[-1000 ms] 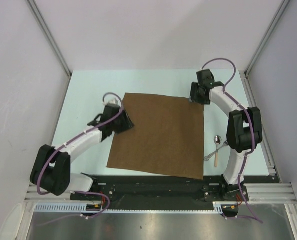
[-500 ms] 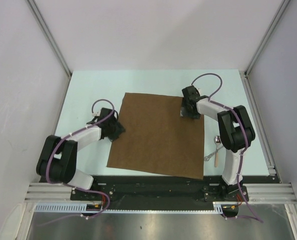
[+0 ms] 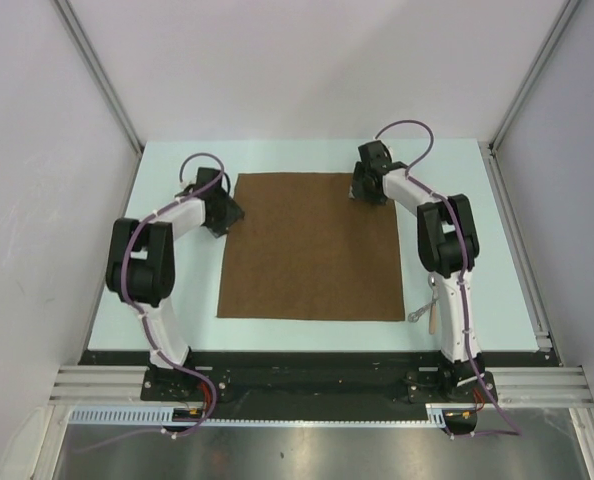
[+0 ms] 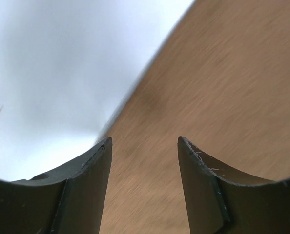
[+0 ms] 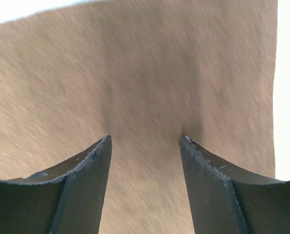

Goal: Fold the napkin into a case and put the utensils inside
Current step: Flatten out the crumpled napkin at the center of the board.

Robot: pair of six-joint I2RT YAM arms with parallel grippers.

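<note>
The dark-brown napkin [image 3: 312, 245] lies flat and square in the middle of the pale table. My left gripper [image 3: 224, 208] is open at its far left edge; the left wrist view shows the open gripper [image 4: 144, 141] over the cloth [image 4: 223, 87] beside its edge. My right gripper [image 3: 366, 186] is open at the napkin's far right corner; the right wrist view shows the open gripper [image 5: 146, 139] over the brown cloth [image 5: 135, 73]. The utensils [image 3: 429, 315], one with a tan handle, lie right of the napkin, partly hidden behind the right arm.
The pale table [image 3: 487, 250] is bounded by white walls with metal rails left, right and back. A black base rail [image 3: 307, 370] runs along the near edge. The right arm's links [image 3: 442, 240] stand just right of the utensils, partly over them.
Both grippers moved toward the far side of the table. The napkin, skewed before, now lies squared with the table edges. The utensils have not moved.
</note>
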